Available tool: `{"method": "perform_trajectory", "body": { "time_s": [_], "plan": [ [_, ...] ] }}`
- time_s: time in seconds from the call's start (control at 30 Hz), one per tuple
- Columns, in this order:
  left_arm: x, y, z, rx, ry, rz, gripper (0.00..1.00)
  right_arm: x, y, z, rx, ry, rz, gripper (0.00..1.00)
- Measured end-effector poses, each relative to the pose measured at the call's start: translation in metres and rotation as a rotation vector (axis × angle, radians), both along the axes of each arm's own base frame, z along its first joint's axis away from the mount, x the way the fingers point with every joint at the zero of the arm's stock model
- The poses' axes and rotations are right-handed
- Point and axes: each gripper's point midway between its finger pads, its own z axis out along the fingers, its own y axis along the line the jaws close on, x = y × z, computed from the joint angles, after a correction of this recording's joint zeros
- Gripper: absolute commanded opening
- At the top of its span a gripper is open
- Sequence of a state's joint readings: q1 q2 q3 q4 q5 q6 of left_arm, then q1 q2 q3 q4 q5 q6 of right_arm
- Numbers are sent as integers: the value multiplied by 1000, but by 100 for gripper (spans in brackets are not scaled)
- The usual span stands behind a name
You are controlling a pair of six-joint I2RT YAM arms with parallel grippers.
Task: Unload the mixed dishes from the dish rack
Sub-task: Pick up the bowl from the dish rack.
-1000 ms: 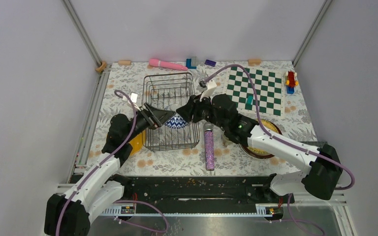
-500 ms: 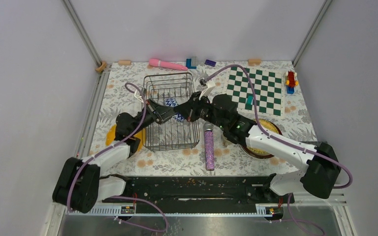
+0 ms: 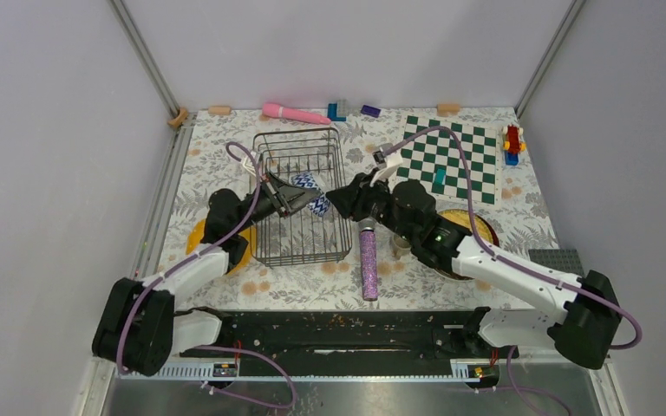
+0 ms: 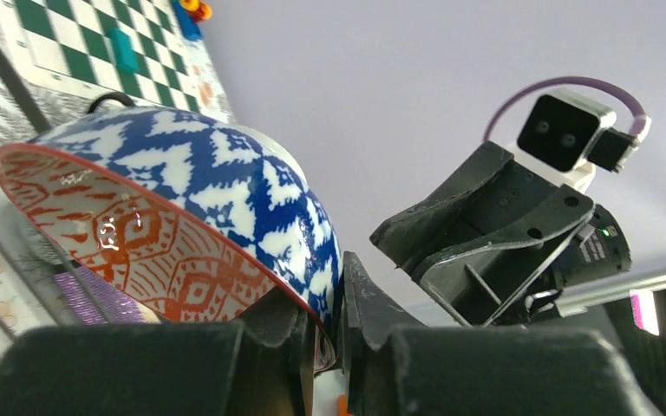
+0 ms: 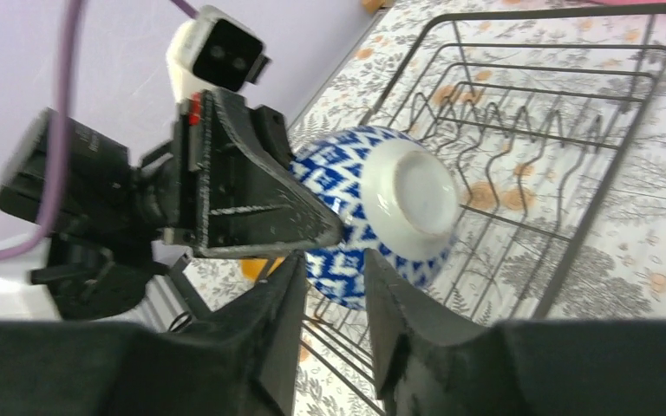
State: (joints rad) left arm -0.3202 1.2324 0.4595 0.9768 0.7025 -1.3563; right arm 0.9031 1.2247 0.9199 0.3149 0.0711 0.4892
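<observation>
Left gripper point(image 4: 334, 290), over the dish rack point(image 3: 288, 146), pinches the blue patterned bowl point(image 4: 217, 195). Right gripper point(image 5: 334, 260) faces it, narrowly parted, empty.

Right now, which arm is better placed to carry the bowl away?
Left. The left gripper grips the bowl by its rim over the dish rack. The right gripper sits beside it, jaws apart, holding nothing.
</observation>
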Motion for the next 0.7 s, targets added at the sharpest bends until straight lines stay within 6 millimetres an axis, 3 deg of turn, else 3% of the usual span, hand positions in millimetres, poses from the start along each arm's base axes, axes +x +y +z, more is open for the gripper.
{"method": "perform_trajectory", "body": {
  "time_s": [0.17, 0.27, 0.3, 0.47, 0.6, 0.7],
  "plan": [
    [3, 1, 5, 204, -47, 101, 0, 1, -25, -9, -53, -43, -71, 73],
    [1, 1, 22, 359, -133, 172, 0, 1, -41, -14, -85, -69, -120, 96],
    [-1, 2, 29, 406, -170, 184, 0, 1, -48, -16, -97, -78, -138, 99],
    [2, 15, 37, 615, -274, 220, 0, 0, -69, -12, -126, -110, -197, 100],
    [3, 13, 12, 808, -328, 148, 0, -1, -84, -12, -153, -102, -243, 100],
    [-10, 1, -11, 953, -452, 22, 0, -1, -94, -20, -211, -58, -277, 100]
  ]
}}
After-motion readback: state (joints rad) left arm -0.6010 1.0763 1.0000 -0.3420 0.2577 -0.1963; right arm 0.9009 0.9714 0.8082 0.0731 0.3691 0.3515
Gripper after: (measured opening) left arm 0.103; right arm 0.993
